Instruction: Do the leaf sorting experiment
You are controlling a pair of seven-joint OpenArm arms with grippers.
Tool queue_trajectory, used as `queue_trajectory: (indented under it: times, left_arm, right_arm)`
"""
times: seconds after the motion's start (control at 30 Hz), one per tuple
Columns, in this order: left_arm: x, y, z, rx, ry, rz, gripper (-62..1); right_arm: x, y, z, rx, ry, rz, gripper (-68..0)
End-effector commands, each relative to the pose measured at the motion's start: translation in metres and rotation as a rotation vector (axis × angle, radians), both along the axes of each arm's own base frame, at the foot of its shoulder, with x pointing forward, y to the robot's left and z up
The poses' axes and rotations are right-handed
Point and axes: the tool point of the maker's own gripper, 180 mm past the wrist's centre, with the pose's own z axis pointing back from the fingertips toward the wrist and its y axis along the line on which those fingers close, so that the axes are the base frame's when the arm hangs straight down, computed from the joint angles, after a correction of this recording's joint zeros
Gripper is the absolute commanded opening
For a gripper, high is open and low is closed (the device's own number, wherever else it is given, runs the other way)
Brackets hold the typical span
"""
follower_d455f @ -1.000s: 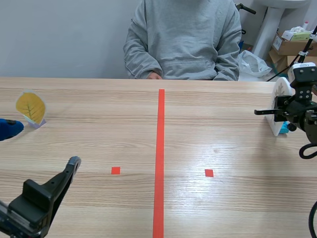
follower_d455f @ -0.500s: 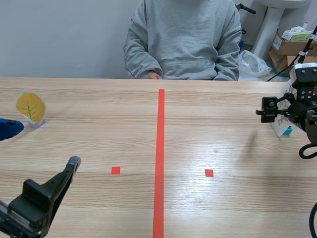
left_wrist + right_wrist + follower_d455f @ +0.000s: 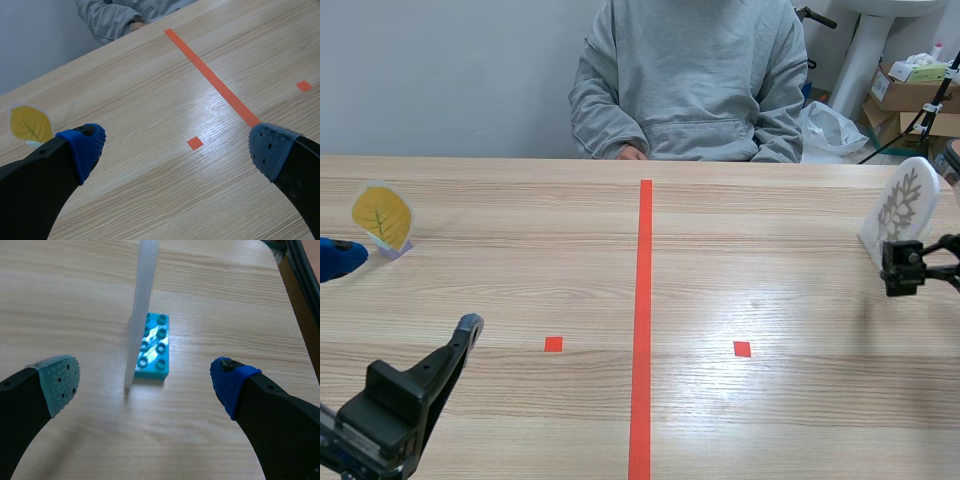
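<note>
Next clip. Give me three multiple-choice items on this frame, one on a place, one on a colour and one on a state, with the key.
1. Where is the yellow leaf?
A. left of the tape line
B. on the line
C. right of it

2. What colour is the brick at the foot of the white card?
A. red
B. teal
C. yellow

3. How is the right gripper?
A. shut on the card
B. shut on nothing
C. open

Key:
1 A: it stands far out at the scene view's left.
2 B: the right wrist view shows it teal.
3 C: its fingers stand wide apart, gripping nothing.
</note>
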Motion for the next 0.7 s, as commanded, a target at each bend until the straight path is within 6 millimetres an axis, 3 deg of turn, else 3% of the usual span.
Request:
queue_trajectory:
  times: [0.0, 0.13, 0.43, 0.53, 0.67]
  left_arm:
    - [0.002, -0.003, 0.008, -0.009, -0.027, -0.007, 0.4]
    - [0.002, -0.003, 0.008, -0.009, -0.027, -0.007, 0.4]
    - [0.002, -0.003, 0.008, -0.009, -0.028, -0.007, 0.4]
    - [0.002, -0.003, 0.008, -0.008, -0.027, -0.007, 0.4]
    - [0.002, -0.002, 0.007, -0.003, -0.022, -0.009, 0.4]
  right_arm:
    - [-0.004, -0.005, 0.024, -0.030, -0.067, 0.016, -14.1]
    - [-0.036, 0.027, 0.042, -0.081, -0.096, 0.145, -11.9]
    - [-0.112, 0.139, 0.081, -0.102, -0.099, 0.458, -11.9]
    - [-0.130, 0.166, 0.093, -0.095, -0.071, 0.538, -11.9]
    - [-0.148, 0.188, 0.111, -0.070, -0.039, 0.588, -11.9]
